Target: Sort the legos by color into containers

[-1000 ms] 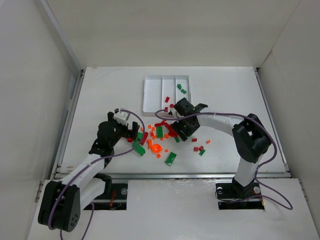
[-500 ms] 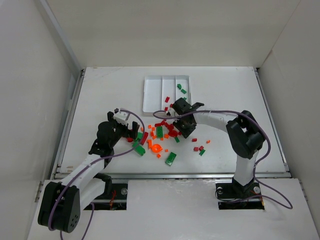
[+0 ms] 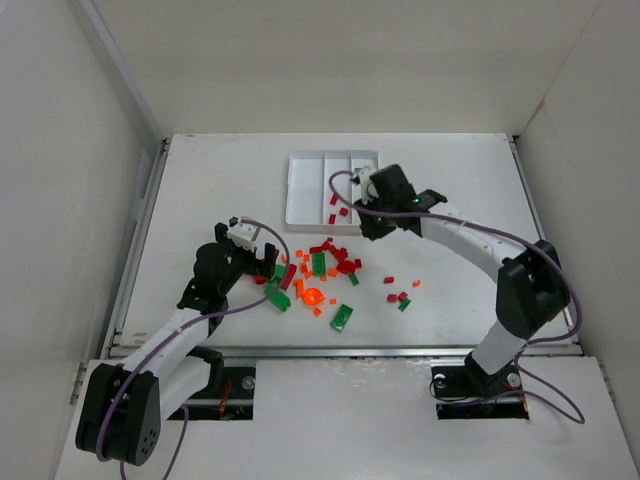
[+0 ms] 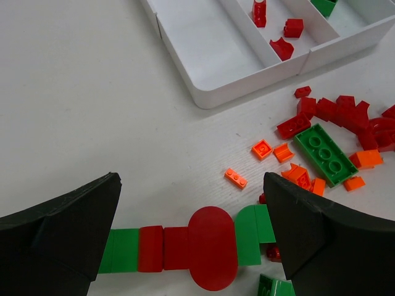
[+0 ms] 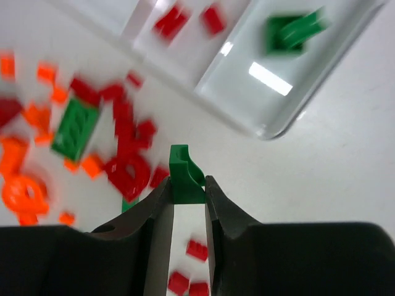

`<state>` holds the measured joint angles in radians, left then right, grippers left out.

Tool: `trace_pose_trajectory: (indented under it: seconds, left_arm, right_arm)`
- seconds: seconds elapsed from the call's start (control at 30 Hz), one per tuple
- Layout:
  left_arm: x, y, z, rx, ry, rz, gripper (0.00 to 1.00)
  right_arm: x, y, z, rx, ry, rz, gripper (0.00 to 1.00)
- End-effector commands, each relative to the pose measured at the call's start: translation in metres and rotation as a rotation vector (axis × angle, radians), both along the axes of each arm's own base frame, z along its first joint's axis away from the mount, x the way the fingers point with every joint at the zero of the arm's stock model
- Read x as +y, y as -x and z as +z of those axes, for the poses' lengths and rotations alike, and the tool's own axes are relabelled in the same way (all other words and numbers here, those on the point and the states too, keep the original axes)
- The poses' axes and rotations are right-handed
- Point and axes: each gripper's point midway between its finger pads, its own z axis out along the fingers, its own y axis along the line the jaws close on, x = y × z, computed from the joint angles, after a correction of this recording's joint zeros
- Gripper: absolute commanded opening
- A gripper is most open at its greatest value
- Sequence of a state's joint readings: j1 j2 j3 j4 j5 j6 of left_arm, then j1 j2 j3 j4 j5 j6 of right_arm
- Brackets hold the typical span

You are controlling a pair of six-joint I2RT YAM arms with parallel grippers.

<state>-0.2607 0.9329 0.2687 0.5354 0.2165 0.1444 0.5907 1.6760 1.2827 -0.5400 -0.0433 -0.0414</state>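
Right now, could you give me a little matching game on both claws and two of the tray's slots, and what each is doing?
1 left gripper
2 right gripper
3 middle compartment
4 right compartment

a green bricks lie inside
b jaws wide apart, holding nothing
c red bricks lie inside
d pinching one green brick

Pairs: 1-b, 2-d, 3-c, 4-a

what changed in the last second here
The right pincer closed on a small green brick at the pile and carried it away from the arm bases. It is now at the near right corner of the tray, where green pieces already lie. The left pincer stayed wide open beside the pile, and the rest of the pile looks unmoved.
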Motion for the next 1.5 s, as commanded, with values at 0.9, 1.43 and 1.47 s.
trace_pose_trajectory:
  seconds: [0.9,1.43,1.47]
  left_arm:
    - [-0.003,-0.002,0.017,-0.069,0.013,-0.012,1.0]
    - [-0.003,-0.001,0.009,-0.054,0.027,-0.008,1.0]
    - [-0.003,0.001,0.005,-0.045,0.025,-0.008,1.0]
  right_arm:
    - [-0.031,-0.115,0.07,-0.078,-0.194,-0.331,0.73]
    - [-0.052,0.04,-0.058,0.32,0.074,-0.389,0.72]
    - [-0.05,0.043,-0.062,0.32,0.093,-0.381,0.7]
